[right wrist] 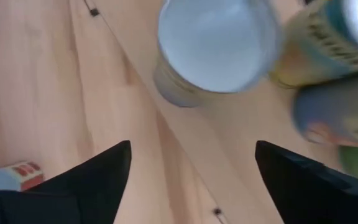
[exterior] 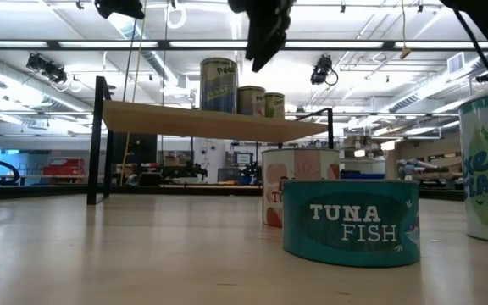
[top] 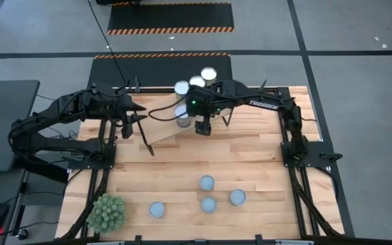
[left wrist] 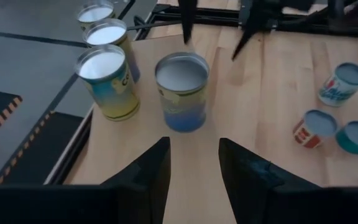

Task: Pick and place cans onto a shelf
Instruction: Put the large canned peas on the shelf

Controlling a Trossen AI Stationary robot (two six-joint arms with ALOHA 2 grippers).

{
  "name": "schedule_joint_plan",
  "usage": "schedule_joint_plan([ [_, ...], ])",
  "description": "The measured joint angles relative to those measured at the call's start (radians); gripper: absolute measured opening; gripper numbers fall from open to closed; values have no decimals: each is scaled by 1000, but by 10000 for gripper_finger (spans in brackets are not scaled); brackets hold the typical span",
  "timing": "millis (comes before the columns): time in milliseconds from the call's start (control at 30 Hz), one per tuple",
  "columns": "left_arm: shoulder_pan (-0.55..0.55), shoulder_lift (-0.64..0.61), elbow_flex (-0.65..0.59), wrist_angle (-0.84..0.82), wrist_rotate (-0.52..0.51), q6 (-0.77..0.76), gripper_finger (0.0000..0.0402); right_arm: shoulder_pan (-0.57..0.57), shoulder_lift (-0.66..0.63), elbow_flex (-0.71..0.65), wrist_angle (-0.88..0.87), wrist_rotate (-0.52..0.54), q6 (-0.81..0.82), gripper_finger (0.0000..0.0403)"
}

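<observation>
Right gripper (top: 203,127) hangs just above the near edge of the shelf (top: 162,126), fingers spread wide and holding nothing; in its wrist view the two dark fingers (right wrist: 92,177) stand far apart with one can (right wrist: 213,46) ahead of them. Left gripper (top: 133,117) hovers at the shelf's left end, also parted and empty, its fingers (left wrist: 145,177) pointing at a can with a blue and yellow label (left wrist: 181,90) standing upright on the plank.

Four cans sit on the shelf: three in a close row toward the far edge of the table (top: 209,73), (top: 197,82), (top: 182,88), and a fourth (top: 182,113) nearer the front, between the two grippers. From table level, three of these (exterior: 219,84) show side by side on the plank, beneath the right arm (exterior: 265,30).

Four more cans stand on the table (top: 250,156), well apart from the shelf, toward the near edge: one (top: 206,182) farthest in, two just beyond it (top: 209,204), (top: 237,197), and one (top: 157,209) off to the left. One is a teal tin marked TUNA FISH (exterior: 350,223); another, white and red (exterior: 299,174), stands behind it. That makes eight cans in all.

A spiky green plant (top: 107,212) sits at the near left corner of the table.
</observation>
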Motion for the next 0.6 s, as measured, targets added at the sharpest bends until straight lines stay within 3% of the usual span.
schedule_joint_plan([
  [400, 0, -3, 0, -70, -18, -14, 142, -3, 2, -141, 219, -3, 186, 218],
  [600, 0, -3, 0, -94, -30, -14, 142, -4, 2, -183, 349, 43, 231, 176],
])
